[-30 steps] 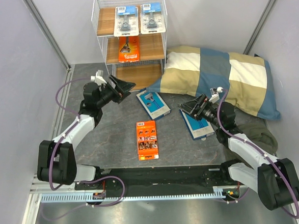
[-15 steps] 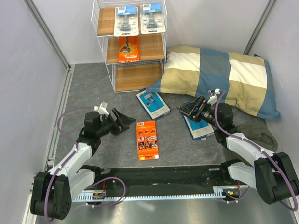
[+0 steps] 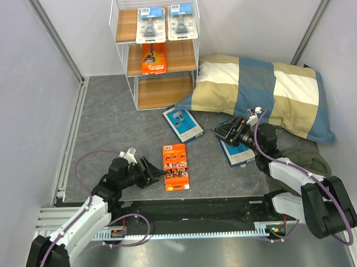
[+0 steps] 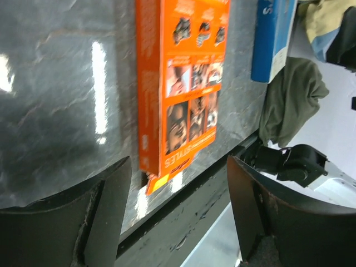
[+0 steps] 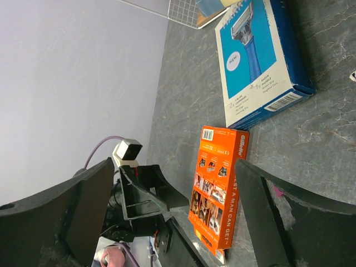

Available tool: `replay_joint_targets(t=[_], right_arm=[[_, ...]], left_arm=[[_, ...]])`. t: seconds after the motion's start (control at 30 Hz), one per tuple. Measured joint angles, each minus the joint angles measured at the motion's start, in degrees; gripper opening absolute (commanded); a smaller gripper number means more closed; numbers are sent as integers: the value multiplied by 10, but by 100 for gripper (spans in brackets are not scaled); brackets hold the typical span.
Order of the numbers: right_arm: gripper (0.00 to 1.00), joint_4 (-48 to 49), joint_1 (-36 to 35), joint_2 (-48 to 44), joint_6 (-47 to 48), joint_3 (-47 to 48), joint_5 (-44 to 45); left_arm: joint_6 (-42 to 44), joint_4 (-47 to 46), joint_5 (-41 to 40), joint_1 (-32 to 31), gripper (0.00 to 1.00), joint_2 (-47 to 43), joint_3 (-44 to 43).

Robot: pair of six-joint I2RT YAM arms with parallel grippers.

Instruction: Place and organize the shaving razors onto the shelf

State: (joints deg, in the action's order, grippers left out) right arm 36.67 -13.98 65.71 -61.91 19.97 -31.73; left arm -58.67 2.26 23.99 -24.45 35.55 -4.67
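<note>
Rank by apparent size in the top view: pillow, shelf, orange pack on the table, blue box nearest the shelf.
1. pillow, covers the most area.
2. shelf, its tiers stacked toward the camera.
3. orange pack and blue box: they look about alike, so not ranked.

My left end effector point(image 3: 151, 171): arm stretched low, fingers spread wide. My right end effector point(image 3: 225, 132): held up over the table, fingers spread wide.
</note>
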Motion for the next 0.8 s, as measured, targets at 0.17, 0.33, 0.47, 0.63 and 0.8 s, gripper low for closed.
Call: replay_joint_targets(t=[0.17,0.33,0.47,0.63,0.8], right_arm=[[98,5,0,1,0,-2,0],[98,11,0,4,-3,-7,0],[98,11,0,5,-3,-8,0],[98,15,0,10,-3,-8,-2],[98,19,0,10,-5,-8,-2]], left_arm=[[-21,41,-17,-13,73,-43,16],[-32,54,-22,-27,70,-46,16],[-37,54,-26,-47,68,-46,16],[-55,53,-29,-72,66,-51,16],[-78,46,-35,-97,64,-59,16]])
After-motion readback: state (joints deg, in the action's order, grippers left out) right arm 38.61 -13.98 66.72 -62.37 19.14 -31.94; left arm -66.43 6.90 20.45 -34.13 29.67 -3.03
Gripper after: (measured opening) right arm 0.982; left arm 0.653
